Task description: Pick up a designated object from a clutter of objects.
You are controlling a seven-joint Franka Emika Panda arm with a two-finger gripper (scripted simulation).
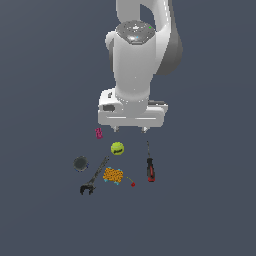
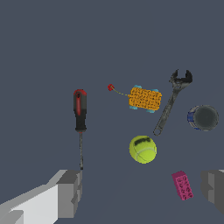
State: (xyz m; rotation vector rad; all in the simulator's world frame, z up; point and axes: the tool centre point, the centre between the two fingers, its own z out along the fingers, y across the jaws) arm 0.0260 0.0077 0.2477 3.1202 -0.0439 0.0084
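The screwdriver (image 1: 150,168) (image 2: 80,117) lies flat; chunky red-and-black handle, thin dark shaft; at the exterior view's right of the clutter, apart from the orange toy's red knob and the yellow-green ball (image 1: 117,148) (image 2: 142,149).

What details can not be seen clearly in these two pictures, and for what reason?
- Fingers: the wrist view's edges cut off both; the exterior view shows only small tips under the hand, so their height above the floor is unclear.
- Screwdriver tip: too thin to make out where it ends, near one finger.
- Dark round disc: too small and dark to identify in the exterior view.
- Arm base: cut off by the exterior view's top edge.
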